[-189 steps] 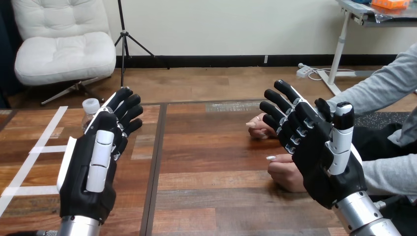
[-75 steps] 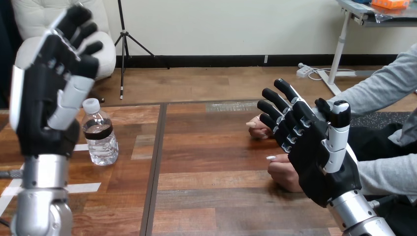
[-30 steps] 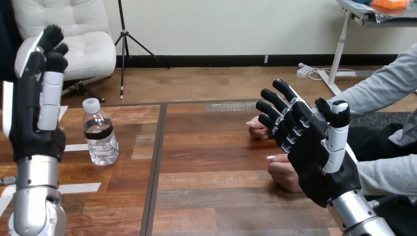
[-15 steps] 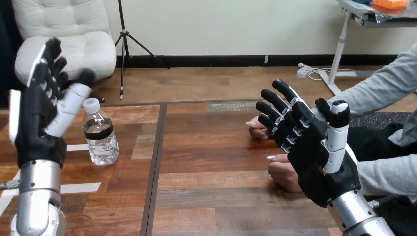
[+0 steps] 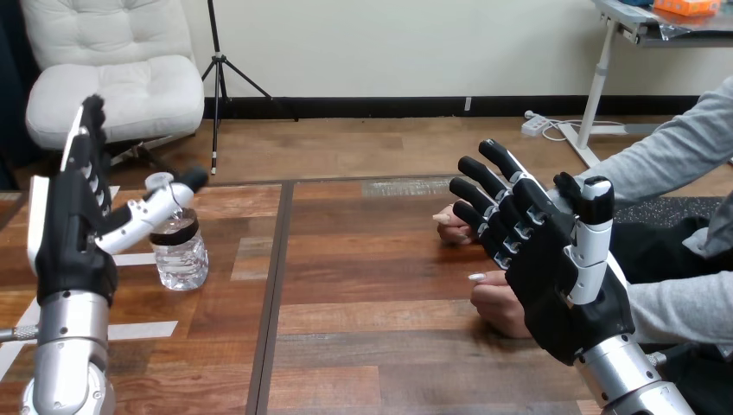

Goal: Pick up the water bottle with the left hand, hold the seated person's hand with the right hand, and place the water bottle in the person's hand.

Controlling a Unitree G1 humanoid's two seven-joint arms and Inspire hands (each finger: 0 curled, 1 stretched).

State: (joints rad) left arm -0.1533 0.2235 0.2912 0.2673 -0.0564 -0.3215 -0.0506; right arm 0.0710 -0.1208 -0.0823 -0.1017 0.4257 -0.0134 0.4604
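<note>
- Just right of your robot's left hand (image 5: 67, 238), a clear plastic water bottle (image 5: 180, 255) with a white cap and a dark band stands upright on the brown wooden plank table (image 5: 372, 346).
- Your left hand is raised on edge with its fingers straight up and close together. Its thumb (image 5: 151, 210) stretches toward the bottle and crosses in front of its neck; you cannot tell whether it touches.
- Your right hand (image 5: 557, 277) hovers above the table, fingers spread and straight, gripping nothing.
- Beyond that hand's fingertips, one curled hand of the person (image 5: 451, 226) rests on the wood. The person's nearer hand (image 5: 500, 304) lies just left of the palm, partly hidden behind it.
- Your right hand touches neither of the person's hands.
</note>
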